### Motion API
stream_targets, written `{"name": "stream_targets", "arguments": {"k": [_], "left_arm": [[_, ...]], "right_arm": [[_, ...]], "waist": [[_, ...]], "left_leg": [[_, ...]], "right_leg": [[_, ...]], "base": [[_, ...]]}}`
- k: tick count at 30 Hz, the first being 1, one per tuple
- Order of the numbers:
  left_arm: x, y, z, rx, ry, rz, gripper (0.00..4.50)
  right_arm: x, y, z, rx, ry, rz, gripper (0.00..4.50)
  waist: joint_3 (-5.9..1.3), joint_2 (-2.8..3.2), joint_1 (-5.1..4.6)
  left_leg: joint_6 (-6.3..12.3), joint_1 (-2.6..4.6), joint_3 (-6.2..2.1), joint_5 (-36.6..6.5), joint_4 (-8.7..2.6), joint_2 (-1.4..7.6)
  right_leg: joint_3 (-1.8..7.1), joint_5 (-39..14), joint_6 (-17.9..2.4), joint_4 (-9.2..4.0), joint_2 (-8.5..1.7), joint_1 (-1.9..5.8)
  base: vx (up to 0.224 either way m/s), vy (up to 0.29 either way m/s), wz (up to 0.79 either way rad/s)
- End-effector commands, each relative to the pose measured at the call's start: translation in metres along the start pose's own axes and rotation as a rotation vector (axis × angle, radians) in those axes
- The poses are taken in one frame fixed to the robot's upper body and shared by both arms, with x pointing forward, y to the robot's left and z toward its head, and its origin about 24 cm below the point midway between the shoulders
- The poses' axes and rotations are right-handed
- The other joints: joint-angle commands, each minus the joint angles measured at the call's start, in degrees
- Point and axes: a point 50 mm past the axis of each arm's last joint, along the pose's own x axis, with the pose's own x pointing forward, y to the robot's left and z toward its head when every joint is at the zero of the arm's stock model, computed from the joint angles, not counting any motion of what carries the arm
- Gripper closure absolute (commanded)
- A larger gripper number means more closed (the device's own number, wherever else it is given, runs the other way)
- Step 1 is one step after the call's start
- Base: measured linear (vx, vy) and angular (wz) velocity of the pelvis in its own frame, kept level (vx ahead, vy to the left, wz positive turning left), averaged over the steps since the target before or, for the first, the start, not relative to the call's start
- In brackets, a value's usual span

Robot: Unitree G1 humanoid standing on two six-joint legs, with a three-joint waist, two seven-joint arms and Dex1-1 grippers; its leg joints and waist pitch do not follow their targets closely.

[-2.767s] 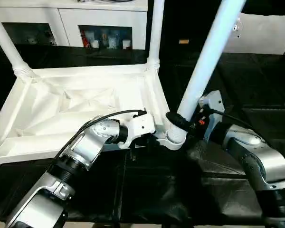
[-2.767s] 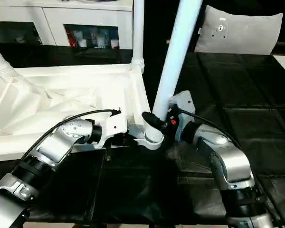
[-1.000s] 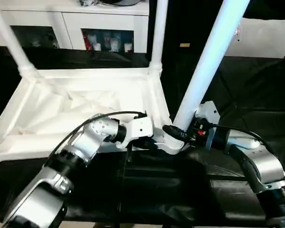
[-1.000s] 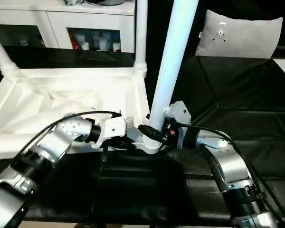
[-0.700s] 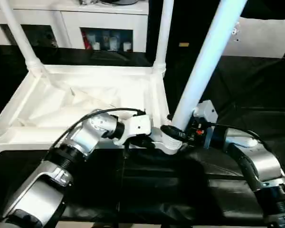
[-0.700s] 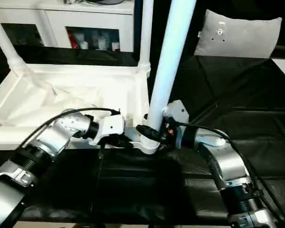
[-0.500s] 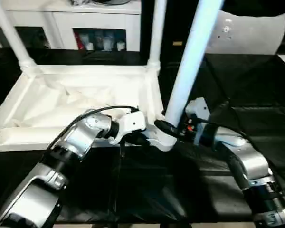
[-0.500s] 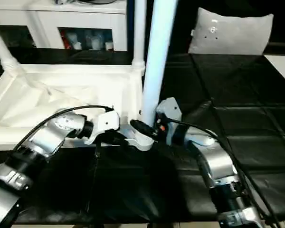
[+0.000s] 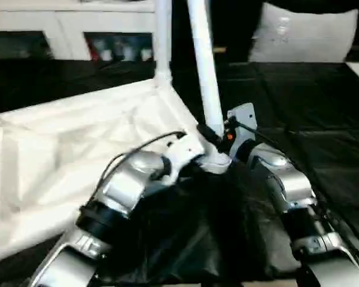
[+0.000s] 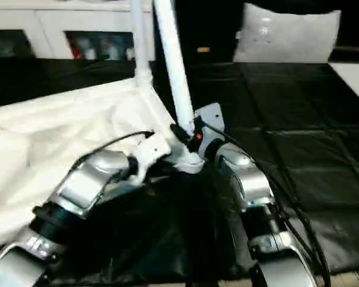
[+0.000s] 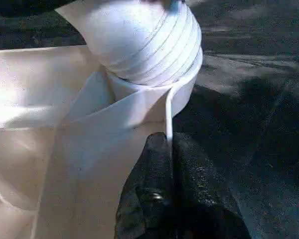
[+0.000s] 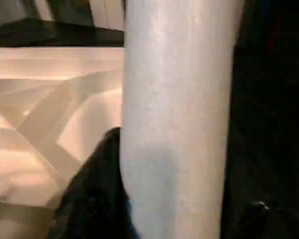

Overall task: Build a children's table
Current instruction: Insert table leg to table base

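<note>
Your children's table [image 9: 78, 143] lies upside down on the black counter [image 9: 323, 119], ribbed underside up, spreading from centre out to 9 o'clock. The near-right corner socket [image 9: 218, 161] sits at centre; the leg [image 9: 204, 72] rises from it toward 12, leaning slightly. A second leg [image 9: 163, 36] stands at the far corner, around 11.

Right tool [image 10: 188, 134] is clamped on the leg just above the socket, one finger [image 12: 97, 194] at its side. Left tool [image 11: 167, 149] is pressed together, pinching the thin rim beside the socket.

Judgement: seating step. Push straight along the leg's axis, keep the left pinch steady so the top doesn't slide.

Room: open counter from 1 to 4 o'clock; cushion [image 9: 308, 33] far off at 1. Counter's near edge is close at 6, so don't drag the top that way.
</note>
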Motion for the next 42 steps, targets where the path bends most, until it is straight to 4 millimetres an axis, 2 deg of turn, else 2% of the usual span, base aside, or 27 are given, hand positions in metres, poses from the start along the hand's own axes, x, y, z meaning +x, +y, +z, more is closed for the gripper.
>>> {"name": "stream_targets", "arguments": {"k": [1,2,3,6,7,8,10,11,13,14,15,17,19,22,23,24,26,29,32,33,35,36,37,39,40,42], "left_arm": [[-0.001,0.002,0.001,0.018,0.013,0.021,4.50],[-0.003,0.007,-0.001,0.031,0.020,0.055,4.50],[-0.005,0.012,-0.002,0.041,0.022,0.077,4.50],[-0.007,0.014,-0.004,0.048,0.028,0.091,4.50],[-0.013,0.017,-0.004,0.093,0.001,0.075,4.50],[-0.013,0.017,-0.004,0.093,0.001,0.075,4.50],[-0.016,0.016,-0.004,0.115,-0.012,0.050,4.50],[-0.019,0.015,-0.004,0.173,-0.047,0.008,4.50],[-0.023,0.015,-0.004,0.208,-0.077,-0.014,4.50],[-0.024,0.016,-0.005,0.224,-0.086,-0.016,4.50],[-0.025,0.017,-0.005,0.230,-0.088,-0.016,4.50],[-0.026,0.015,-0.008,0.253,-0.090,-0.051,4.50],[-0.029,0.013,-0.008,0.213,-0.116,-0.097,4.06],[-0.033,0.014,-0.004,0.176,-0.167,-0.123,3.83],[-0.033,0.014,-0.004,0.176,-0.167,-0.123,3.83],[-0.037,0.015,0.001,0.180,-0.207,-0.141,3.60],[-0.039,0.014,0.004,0.182,-0.227,-0.153,3.53],[-0.045,0.020,0.018,0.138,-0.329,-0.128,3.27],[-0.048,0.037,0.032,0.065,-0.383,-0.002,3.11],[-0.049,0.047,0.039,0.038,-0.408,0.070,3.06],[-0.052,0.062,0.049,-0.011,-0.440,0.190,3.03],[-0.054,0.071,0.056,-0.044,-0.457,0.266,3.03],[-0.057,0.079,0.064,-0.072,-0.475,0.329,3.01],[-0.059,0.084,0.074,-0.084,-0.499,0.372,3.01],[-0.060,0.084,0.087,-0.085,-0.532,0.364,3.01],[-0.057,0.072,0.106,-0.045,-0.573,0.274,3.01]], "right_arm": [[-0.015,-0.017,-0.039,0.040,0.167,-0.116,2.61],[-0.016,-0.015,-0.039,0.039,0.158,-0.106,2.61],[-0.017,-0.014,-0.040,0.041,0.151,-0.099,2.61],[-0.018,-0.013,-0.039,0.045,0.135,-0.094,2.61],[-0.023,-0.015,-0.034,0.080,0.061,-0.093,2.61],[-0.023,-0.015,-0.034,0.080,0.061,-0.093,2.61],[-0.026,-0.017,-0.029,0.101,0.012,-0.091,2.61],[-0.031,-0.019,-0.019,0.141,-0.074,-0.073,2.62],[-0.039,-0.022,-0.008,0.170,-0.165,-0.040,2.62],[-0.044,-0.024,-0.003,0.173,-0.203,-0.024,2.62],[-0.046,-0.025,-0.001,0.172,-0.218,-0.016,2.62],[-0.051,-0.025,0.003,0.179,-0.253,0.013,2.62],[-0.056,-0.025,0.009,0.185,-0.284,0.053,2.62],[-0.061,-0.024,0.014,0.181,-0.298,0.092,2.62],[-0.061,-0.024,0.014,0.181,-0.298,0.092,2.62],[-0.063,-0.024,0.014,0.170,-0.288,0.107,2.62],[-0.064,-0.024,0.015,0.168,-0.286,0.109,2.62],[-0.064,-0.020,0.017,0.166,-0.276,0.127,2.62],[-0.062,-0.012,0.019,0.152,-0.268,0.168,2.62],[-0.061,-0.009,0.020,0.147,-0.263,0.179,2.62],[-0.059,-0.005,0.020,0.135,-0.252,0.192,2.62],[-0.058,-0.004,0.020,0.128,-0.245,0.201,2.62],[-0.057,-0.002,0.020,0.120,-0.235,0.205,2.62],[-0.056,0.000,0.019,0.107,-0.221,0.214,2.62],[-0.055,0.002,0.018,0.091,-0.204,0.217,2.62],[-0.054,0.004,0.016,0.080,-0.179,0.219,2.62]], "waist": [[-3.41,0.30,0.20],[-3.61,0.26,0.48],[-3.58,0.50,0.64],[-3.52,0.39,0.74],[-3.58,0.34,0.75],[-3.63,0.44,0.93],[-3.67,0.39,0.91],[-3.82,0.35,0.88],[-4.02,0.61,1.09],[-4.23,0.51,1.21],[-4.29,0.62,1.32],[-4.43,0.83,1.69],[-4.46,0.84,1.84],[-4.47,0.65,1.84],[-4.46,0.50,1.83],[-4.28,0.37,1.85],[-4.13,0.47,1.90],[-4.01,0.45,1.88],[-4.05,0.51,2.06],[-3.89,0.39,2.06],[-4.01,0.38,2.21],[-3.97,0.10,2.18],[-3.92,0.19,2.18],[-4.23,0.02,2.20],[-4.28,0.00,2.21],[-4.57,-0.05,2.49]], "left_leg": [[3.32,0.34,-1.07,-7.77,-3.68,3.57],[4.39,0.42,-0.99,-6.02,-3.51,3.55],[4.63,0.45,-1.03,-6.19,-3.54,3.62],[4.20,0.50,-1.03,-7.84,-3.64,3.67],[3.93,0.58,-1.00,-8.35,-3.64,3.71],[3.90,0.63,-1.09,-8.56,-3.68,3.77],[3.93,0.58,-1.06,-7.89,-3.65,3.78],[4.17,0.53,-1.03,-6.91,-3.52,3.77],[5.22,0.61,-0.99,-6.18,-3.33,3.82],[5.97,0.50,-1.00,-4.39,-3.12,3.84],[6.65,0.53,-0.97,-2.84,-2.96,3.86],[7.27,0.61,-0.93,-0.67,-2.64,3.89],[7.52,0.38,-0.83,0.53,-2.43,3.73],[7.89,0.04,-0.89,0.25,-2.30,3.61],[7.75,0.02,-0.89,-0.77,-2.29,3.66],[7.29,0.02,-0.88,-2.46,-2.38,3.74],[6.26,0.23,-0.74,-4.50,-2.49,3.74],[4.52,0.28,-0.64,-6.94,-2.64,3.70],[3.41,0.28,-0.73,-7.66,-2.60,3.72],[3.02,0.08,-0.83,-8.54,-2.62,3.67],[2.54,0.29,-0.87,-9.21,-2.45,3.50],[2.58,0.00,-0.98,-8.76,-2.50,3.49],[2.55,0.01,-0.91,-9.02,-2.45,3.42],[3.01,-0.15,-1.02,-7.02,-2.17,3.27],[3.24,-0.30,-1.06,-6.36,-2.14,3.27],[4.88,-0.39,-1.01,-2.29,-1.78,3.30]], "right_leg": [[2.07,-2.53,-14.84,-3.07,-3.64,2.72],[1.95,0.33,-15.51,-2.82,-3.69,2.90],[1.88,0.04,-15.68,-2.85,-3.79,2.92],[1.83,-2.56,-15.40,-3.11,-3.79,2.93],[1.85,-3.58,-15.18,-3.18,-3.82,2.90],[1.84,-4.17,-14.83,-3.21,-3.86,2.90],[1.78,-2.76,-14.81,-2.99,-3.73,2.95],[1.79,-1.15,-15.09,-2.72,-3.75,3.03],[1.77,1.30,-15.49,-2.49,-3.82,3.05],[1.64,4.36,-15.89,-2.08,-3.76,3.29],[1.51,6.72,-16.38,-1.77,-3.66,3.15],[1.33,8.66,-16.90,-1.43,-3.62,3.07],[1.24,9.66,-17.41,-1.19,-3.64,3.16],[1.11,8.76,-17.72,-1.03,-3.80,3.33],[1.14,7.21,-17.89,-1.15,-3.93,3.30],[1.12,4.16,-17.86,-1.43,-4.09,3.26],[1.18,0.08,-17.12,-1.77,-3.98,2.99],[1.20,-4.66,-15.95,-2.21,-3.83,2.85],[1.10,-6.57,-15.13,-2.29,-3.77,2.76],[1.07,-7.96,-14.62,-2.37,-3.78,2.77],[1.02,-9.22,-13.80,-2.50,-3.76,2.70],[0.99,-9.22,-13.39,-2.49,-3.82,2.90],[0.99,-9.62,-13.23,-2.52,-3.71,2.75],[0.90,-7.28,-13.20,-2.25,-3.74,2.98],[0.91,-6.43,-13.32,-2.12,-3.79,3.10],[0.88,-0.71,-14.72,-1.44,-3.81,3.17]], "base": [[0.000,0.000,0.00],[0.000,0.000,0.00],[0.000,0.000,0.00],[0.000,0.000,0.00],[0.000,0.000,0.00],[0.000,0.000,0.00],[0.000,0.000,0.00],[0.000,0.000,0.00],[0.000,0.000,0.00],[0.000,0.000,0.00],[0.000,0.000,0.00],[0.000,0.000,0.00],[0.000,0.000,0.00],[0.000,0.000,0.00],[0.000,0.000,0.00],[0.000,0.000,0.00],[0.000,0.000,0.00],[0.000,0.000,0.00],[0.000,0.000,0.00],[0.000,0.000,0.00],[0.000,0.000,0.00],[0.000,0.000,0.00],[0.000,0.000,0.00],[0.000,0.000,0.00],[0.000,0.000,0.00],[0.000,0.000,0.00]]}}
